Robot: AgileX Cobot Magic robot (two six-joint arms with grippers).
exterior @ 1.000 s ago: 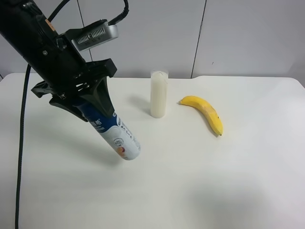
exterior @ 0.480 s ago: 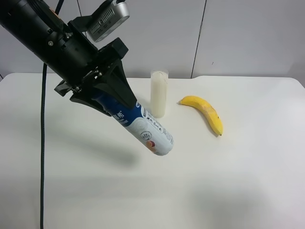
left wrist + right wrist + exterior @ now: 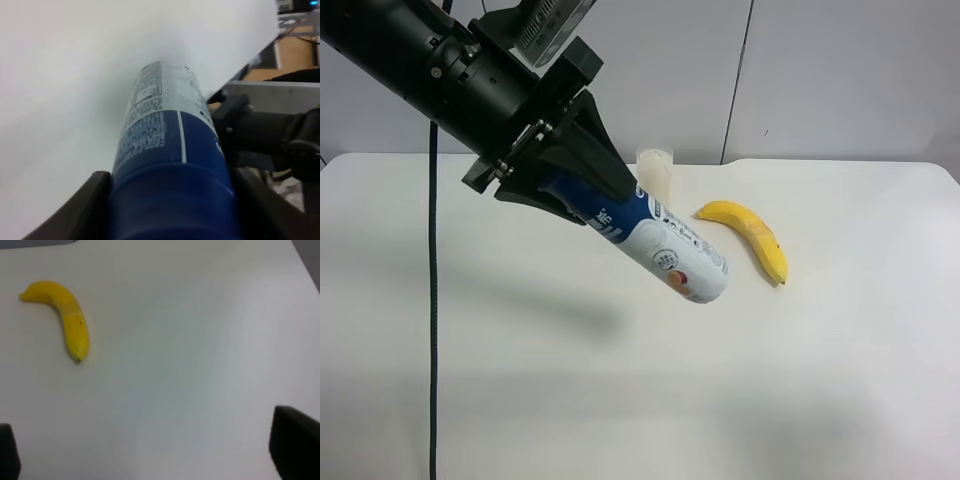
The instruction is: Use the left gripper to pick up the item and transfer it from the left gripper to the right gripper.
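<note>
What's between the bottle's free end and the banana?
Only bare table, as the exterior high view shows: nothing between the bottle and the banana.

All-black bulky left gripper (image 3: 608, 203) with wedge-shaped fingers (image 3: 595, 150), a grey camera box (image 3: 556, 14) mounted above, a thin black cable (image 3: 432, 300) trailing.

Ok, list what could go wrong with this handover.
The left pincer holds the bottle only at its blue end, the long body tilted downward: it could slip. The bottle overlaps the white cylinder in the high view; a swing might knock it. The right pincer is open but sees no bottle yet, so the catch could miss.
</note>
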